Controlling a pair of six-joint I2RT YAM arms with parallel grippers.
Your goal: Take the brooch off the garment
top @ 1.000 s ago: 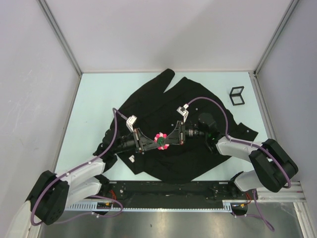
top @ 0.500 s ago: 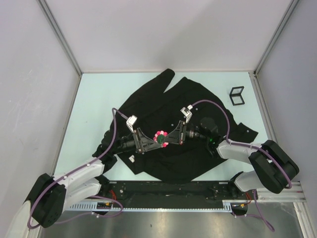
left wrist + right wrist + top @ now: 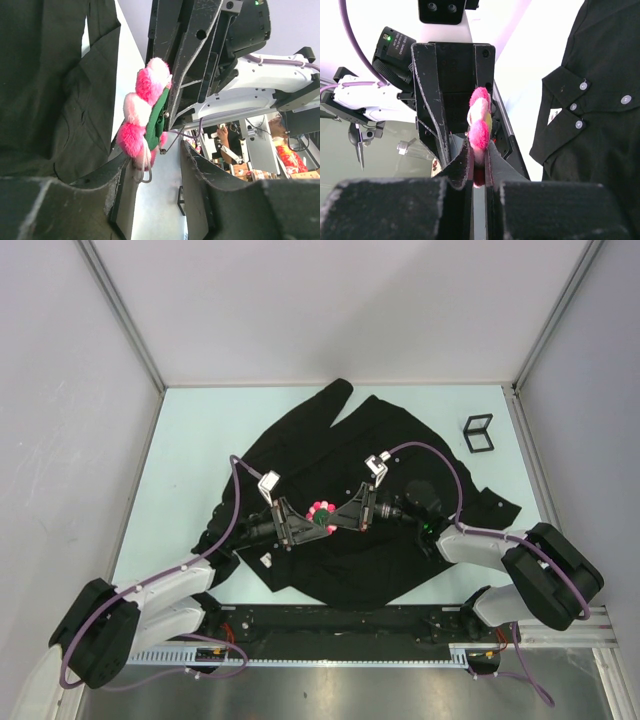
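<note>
Brooch (image 3: 322, 514) sits mid-frame in top view, over the black shirt (image 3: 330, 440) spread on the table (image 3: 200, 440), w/ both grippers meeting at it. R gripper (image 3: 479, 150) is clamped tight on the brooch: pink fluff squeezed btwn its fingers, centre of R wrist view. L gripper (image 3: 157, 155) has fingers apart, light gap btwn them. Brooch is just above its frame-left fingertip, contact unclear. In both wrist views brooch looks clear of the cloth: shirt off to frame left in L view, and frame right in R view w/ white buttons (image 3: 583, 86).
</note>
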